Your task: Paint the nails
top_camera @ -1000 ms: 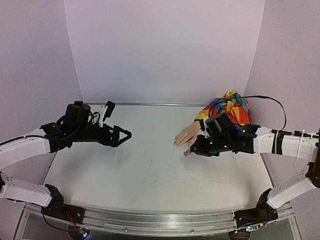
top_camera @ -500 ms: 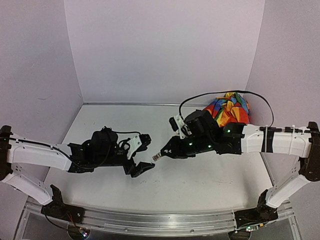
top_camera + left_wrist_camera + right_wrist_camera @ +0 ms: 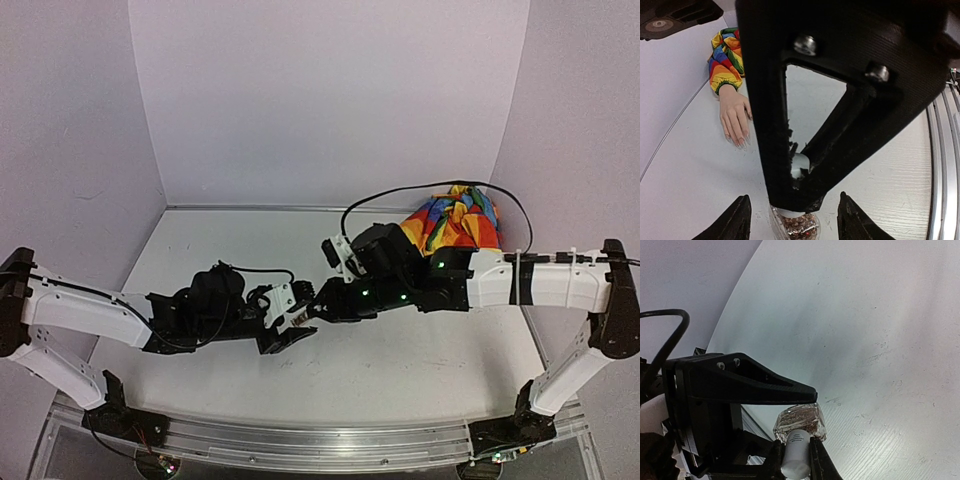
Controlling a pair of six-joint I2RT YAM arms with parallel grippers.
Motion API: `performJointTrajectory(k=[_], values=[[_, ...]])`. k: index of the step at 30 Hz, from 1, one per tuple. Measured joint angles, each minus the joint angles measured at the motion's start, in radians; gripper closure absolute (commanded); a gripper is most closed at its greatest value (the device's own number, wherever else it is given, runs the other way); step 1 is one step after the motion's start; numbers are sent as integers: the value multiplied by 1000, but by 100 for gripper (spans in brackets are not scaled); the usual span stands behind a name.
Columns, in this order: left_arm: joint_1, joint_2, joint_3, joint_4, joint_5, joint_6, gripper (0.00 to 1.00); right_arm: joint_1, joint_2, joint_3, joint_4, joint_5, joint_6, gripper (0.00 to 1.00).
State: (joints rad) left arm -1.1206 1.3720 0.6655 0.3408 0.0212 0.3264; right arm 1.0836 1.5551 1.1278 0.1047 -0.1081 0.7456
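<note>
My right gripper [image 3: 795, 449] is shut on the white cap [image 3: 796, 456] of a tiny polish bottle [image 3: 800, 422] with glittery pinkish contents, held just above the table centre. My left gripper [image 3: 796, 222] faces it, its jaws partly open on either side of the bottle's glass body [image 3: 801, 226], with a gap showing at each side in the left wrist view. The peach mannequin hand [image 3: 734, 114] lies flat farther back, its pale nails [image 3: 741, 143] pointing toward the grippers, and its rainbow sleeve [image 3: 727, 55] sits behind. In the top view my right arm hides the hand.
The rainbow sleeve [image 3: 455, 222] is bunched at the back right near the wall. A black cable [image 3: 400, 192] loops over the right arm. The metal rail [image 3: 300, 445] runs along the table's near edge.
The right gripper carried the bottle left, away from the mannequin hand to the table's middle. The left arm swung in from the far left to meet it, and its jaws narrowed around the bottle.
</note>
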Motion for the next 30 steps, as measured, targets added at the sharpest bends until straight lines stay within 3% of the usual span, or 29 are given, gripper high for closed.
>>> performJointTrajectory(k=[5,23,25,28,30], values=[[-1,23,0,1,-27,18,40,0,0,3,0,13,3,100],[0,32,0,9,-70,68,91,-1,0,6,-3,40,11,100],[2,27,0,7,-53,59,99,0,0,11,-9,36,-11,100],[16,-1,0,-31,18,32,100,0,-4,9,-1,3,-119,100],[42,-26,6,-78,144,-4,100,0,-29,-24,29,-51,-237,100]])
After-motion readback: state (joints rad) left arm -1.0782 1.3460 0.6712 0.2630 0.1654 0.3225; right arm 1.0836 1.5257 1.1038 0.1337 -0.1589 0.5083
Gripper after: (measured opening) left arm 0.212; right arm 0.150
